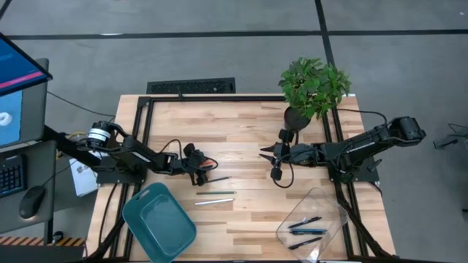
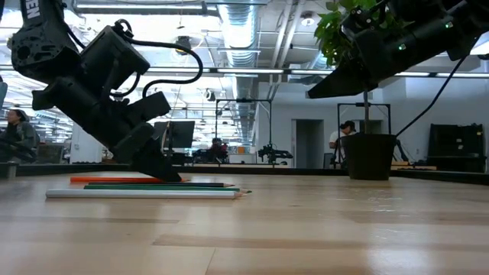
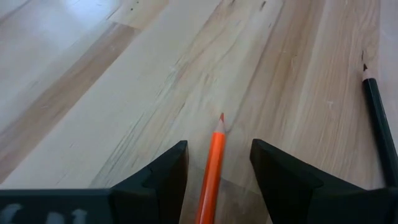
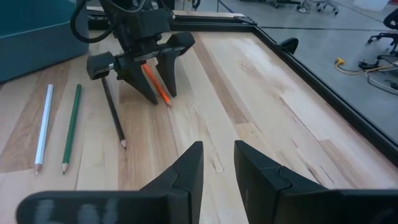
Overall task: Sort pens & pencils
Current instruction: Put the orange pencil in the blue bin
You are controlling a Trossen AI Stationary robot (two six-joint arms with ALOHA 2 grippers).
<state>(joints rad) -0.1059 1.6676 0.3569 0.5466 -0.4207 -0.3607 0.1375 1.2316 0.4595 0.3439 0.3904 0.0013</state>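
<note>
Your left gripper (image 4: pixel 154 76) is down at the wooden surface (image 1: pixel 241 131), left of centre, with its fingers (image 3: pixel 163 177) partly open and straddling the orange pencil (image 3: pixel 212 168). The pencil lies flat between the two fingers with a gap on each side, its sharpened tip (image 3: pixel 221 117) projecting just past the fingertips; the fingers are not clamped on it. The dark pencil (image 4: pixel 113 112) lies flat just beside the left gripper, outside its fingers, and apart from them. The green pencil (image 4: pixel 71 127) and the pale pencil (image 4: pixel 43 127) lie side by side on the surface further toward the front edge, near the teal bin (image 1: pixel 158 223). Your right gripper (image 4: pixel 217 167) hangs above the surface right of centre, beside the potted plant (image 1: pixel 313 86), with its fingers partly open and nothing between them. The pens (image 1: pixel 306 231) lie together inside the clear container (image 1: pixel 314 196) at the front right of the surface, well apart from both grippers.
</note>
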